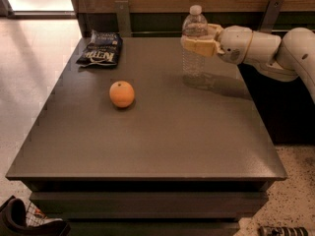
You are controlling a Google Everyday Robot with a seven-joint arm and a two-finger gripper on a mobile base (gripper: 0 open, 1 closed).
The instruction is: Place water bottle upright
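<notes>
The water bottle [194, 53] is clear plastic with a white cap. It stands upright near the far right part of the dark table [162, 141], its base at or just above the surface. My gripper [196, 43] reaches in from the right and its tan fingers [199, 46] are closed around the bottle's upper body, below the neck. The white arm [266, 48] extends off the right edge of the view.
An orange [121, 93] lies left of centre on the table. A dark chip bag [100, 49] lies at the far left corner. A wood-panelled wall with metal brackets [271, 11] runs behind the table. A dark object [15, 220] sits on the floor at bottom left.
</notes>
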